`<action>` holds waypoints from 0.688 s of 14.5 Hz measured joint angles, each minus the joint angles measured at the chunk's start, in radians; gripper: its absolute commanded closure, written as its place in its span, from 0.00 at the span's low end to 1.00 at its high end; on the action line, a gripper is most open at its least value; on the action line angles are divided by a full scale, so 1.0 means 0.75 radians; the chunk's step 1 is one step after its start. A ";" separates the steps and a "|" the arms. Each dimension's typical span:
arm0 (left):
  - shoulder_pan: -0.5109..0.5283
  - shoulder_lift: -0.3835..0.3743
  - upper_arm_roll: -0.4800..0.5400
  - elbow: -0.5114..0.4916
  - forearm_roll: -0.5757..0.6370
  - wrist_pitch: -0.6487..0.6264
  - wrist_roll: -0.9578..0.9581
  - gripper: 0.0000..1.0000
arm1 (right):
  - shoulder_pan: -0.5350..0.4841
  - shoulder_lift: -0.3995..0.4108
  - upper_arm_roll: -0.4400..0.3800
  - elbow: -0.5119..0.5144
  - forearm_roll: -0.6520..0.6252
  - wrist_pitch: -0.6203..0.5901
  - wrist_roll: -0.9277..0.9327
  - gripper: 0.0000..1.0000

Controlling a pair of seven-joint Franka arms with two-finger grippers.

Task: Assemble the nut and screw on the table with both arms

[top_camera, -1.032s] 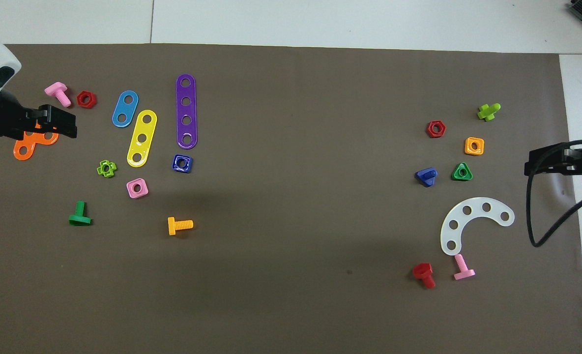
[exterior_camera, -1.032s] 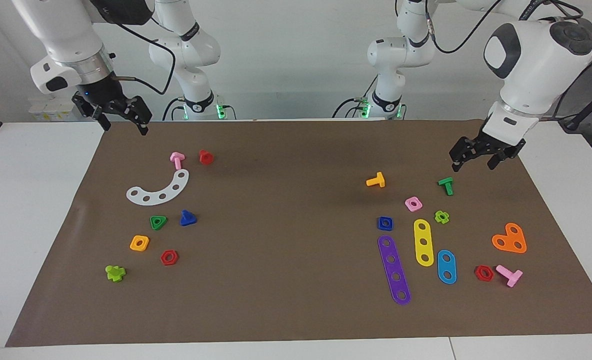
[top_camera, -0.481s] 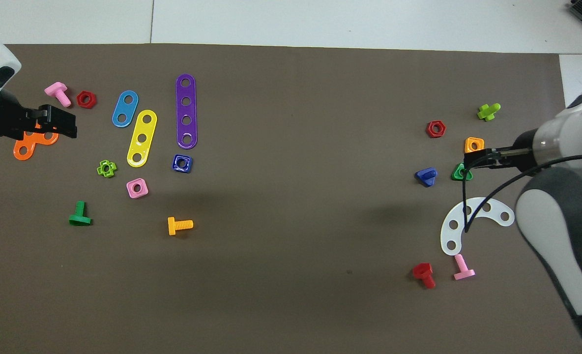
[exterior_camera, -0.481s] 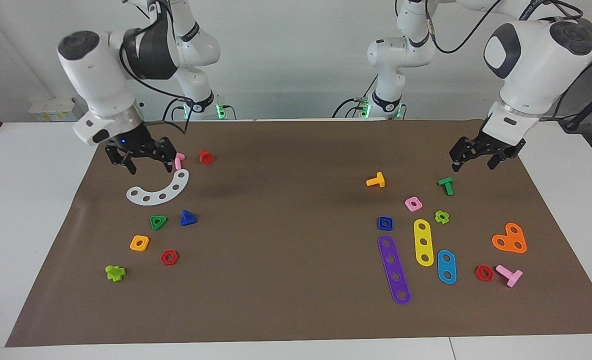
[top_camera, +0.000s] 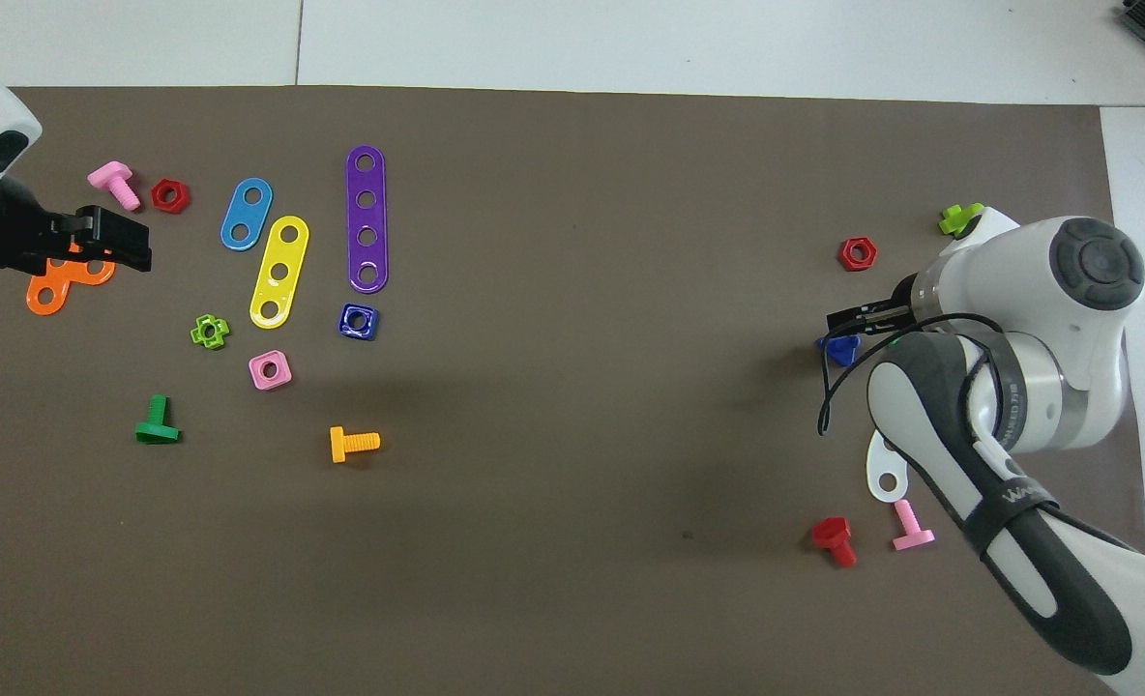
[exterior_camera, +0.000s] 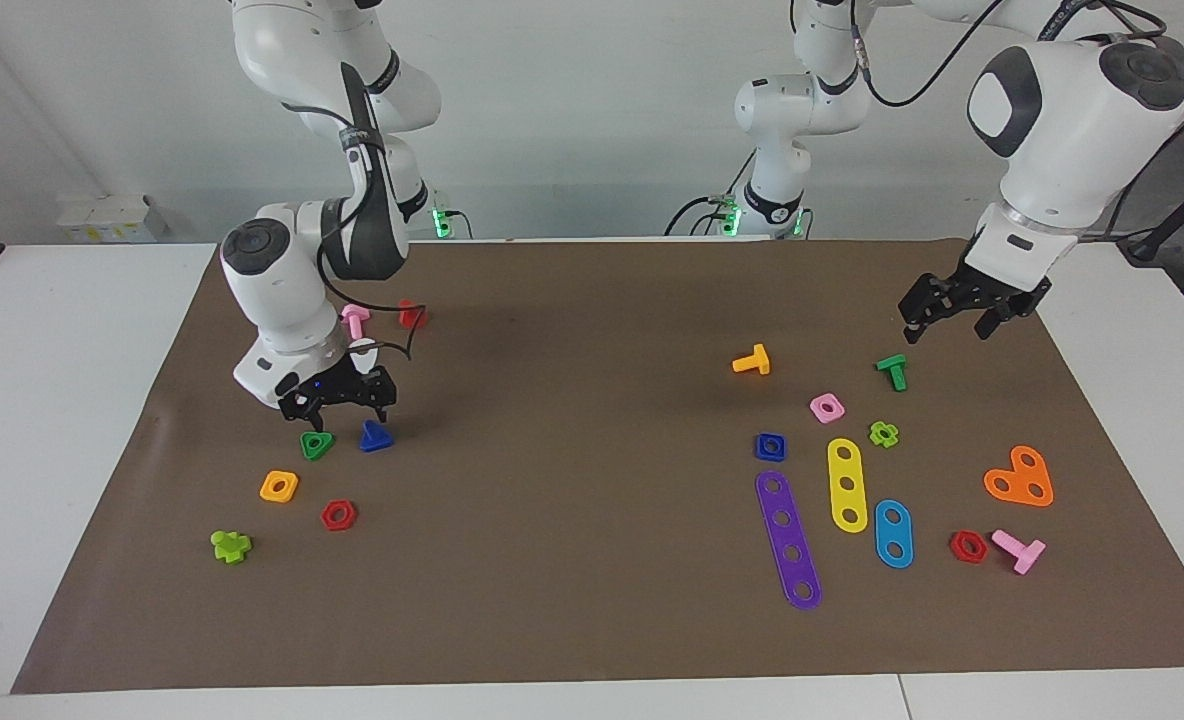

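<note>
Right pincer [exterior_camera: 340, 398] open, empty, just above screw [exterior_camera: 376, 437].

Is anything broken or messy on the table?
Nothing looks broken or spilled. The toy pieces lie scattered loose on the brown sheet, as building bits would. The blue screw lies beside the green triangular nut, with the right gripper just above them. The blue nut lies flat toward the left arm's end; the left gripper waits there.

One high camera faces the robots across the brown-sheeted white table [exterior_camera: 592, 620]; another looks steeply down on that tabletop from their end.
</note>
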 measured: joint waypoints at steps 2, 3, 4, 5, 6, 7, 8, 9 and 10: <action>0.000 0.000 0.000 0.000 0.000 0.000 0.000 0.00 | 0.002 0.040 0.009 -0.009 0.000 0.031 -0.003 0.29; 0.000 0.000 0.000 0.000 0.000 0.000 0.000 0.00 | 0.005 0.051 0.015 -0.010 0.000 0.034 -0.005 0.38; 0.000 0.000 0.000 0.000 0.000 0.000 0.000 0.00 | 0.009 0.056 0.018 -0.014 0.000 0.034 -0.011 0.48; 0.000 0.000 0.000 0.000 0.000 0.000 0.000 0.00 | 0.010 0.057 0.021 -0.019 0.000 0.034 -0.024 0.55; 0.000 0.000 0.000 0.000 0.000 0.000 0.000 0.00 | 0.010 0.057 0.022 -0.027 0.000 0.034 -0.043 0.56; 0.000 0.000 0.000 0.000 0.000 0.000 0.000 0.00 | 0.008 0.057 0.022 -0.035 0.000 0.034 -0.064 0.56; 0.000 0.000 0.000 0.000 0.000 0.000 0.000 0.00 | 0.005 0.057 0.021 -0.042 0.000 0.035 -0.076 0.56; 0.000 0.000 0.000 0.000 0.000 0.000 0.000 0.00 | 0.004 0.057 0.021 -0.045 0.000 0.035 -0.083 0.56; 0.000 0.000 0.000 0.000 0.000 0.000 0.000 0.00 | 0.004 0.057 0.021 -0.047 0.000 0.038 -0.087 0.57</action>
